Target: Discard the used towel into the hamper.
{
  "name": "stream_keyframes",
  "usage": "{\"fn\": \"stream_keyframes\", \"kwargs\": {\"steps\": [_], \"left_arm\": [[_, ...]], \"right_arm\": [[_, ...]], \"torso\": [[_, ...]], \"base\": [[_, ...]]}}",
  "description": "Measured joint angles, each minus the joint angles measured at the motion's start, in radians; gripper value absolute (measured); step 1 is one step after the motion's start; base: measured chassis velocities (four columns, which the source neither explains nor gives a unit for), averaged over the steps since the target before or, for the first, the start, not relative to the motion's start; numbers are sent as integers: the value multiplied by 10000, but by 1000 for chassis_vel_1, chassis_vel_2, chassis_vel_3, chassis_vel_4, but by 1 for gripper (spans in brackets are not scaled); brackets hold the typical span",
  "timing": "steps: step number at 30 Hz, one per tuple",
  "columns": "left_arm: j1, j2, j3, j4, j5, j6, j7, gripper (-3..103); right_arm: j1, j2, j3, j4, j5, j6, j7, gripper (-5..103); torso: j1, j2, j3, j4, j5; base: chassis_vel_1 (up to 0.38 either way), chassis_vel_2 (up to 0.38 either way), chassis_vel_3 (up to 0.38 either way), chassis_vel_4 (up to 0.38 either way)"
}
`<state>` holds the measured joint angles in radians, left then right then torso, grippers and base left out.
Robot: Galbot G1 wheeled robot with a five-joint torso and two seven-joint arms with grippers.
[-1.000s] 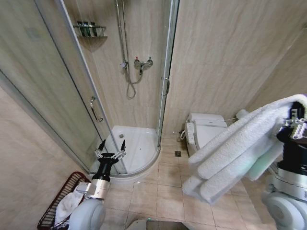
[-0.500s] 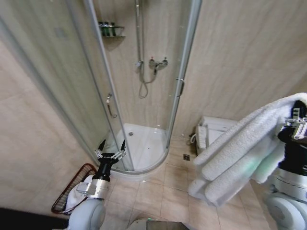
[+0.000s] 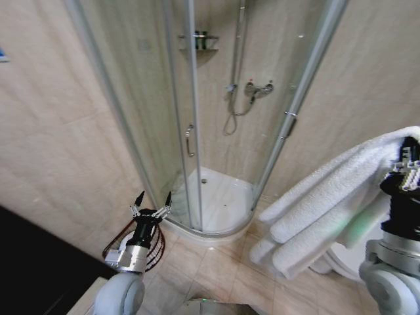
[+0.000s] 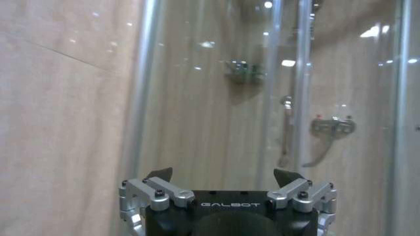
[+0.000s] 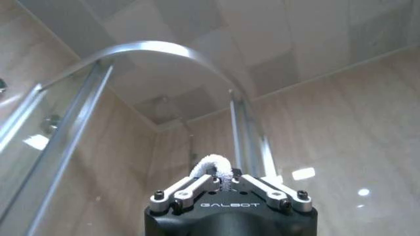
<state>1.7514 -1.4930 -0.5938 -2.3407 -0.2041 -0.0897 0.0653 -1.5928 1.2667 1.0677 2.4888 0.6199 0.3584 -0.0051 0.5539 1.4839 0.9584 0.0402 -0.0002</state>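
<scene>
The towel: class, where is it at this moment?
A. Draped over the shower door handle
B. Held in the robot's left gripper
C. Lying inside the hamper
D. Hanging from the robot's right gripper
D. The white towel hangs from the right gripper, whose fingers are closed on a fold of it, while the left gripper is open with nothing in it above the hamper.

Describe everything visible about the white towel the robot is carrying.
The thick white terry-cloth towel hangs folded into several soft, rolled layers, draping diagonally down from the right gripper at the head view's right side. The gripper is shut on its upper end; a small loop of cloth pokes out between the closed fingers. It hangs in the air above the beige tiled floor, touching nothing else.
</scene>
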Motion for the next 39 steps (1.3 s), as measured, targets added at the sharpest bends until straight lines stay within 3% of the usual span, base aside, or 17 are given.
{"fn": "stream_keyframes", "kwargs": {"steps": [9,17,39], "left_arm": [[0,0,0,0,0,0,0,100],[0,-1,0,0,0,0,0,100],[2,0,0,0,0,0,0,100]], "right_arm": [[23,-21,11,-36,-16,-11,23,3],[330,-221,149,-121,-11,271,552,3],[315,-202,152,-202,22,535,498,3]], "torso": [[-2,-7,-4,-7,3],[-4,-11,-6,-2,2],[-15,-12,-12,-2,1]], "base": [[15,16,17,12],[0,0,0,0],[39,-34,-48,35]]}}
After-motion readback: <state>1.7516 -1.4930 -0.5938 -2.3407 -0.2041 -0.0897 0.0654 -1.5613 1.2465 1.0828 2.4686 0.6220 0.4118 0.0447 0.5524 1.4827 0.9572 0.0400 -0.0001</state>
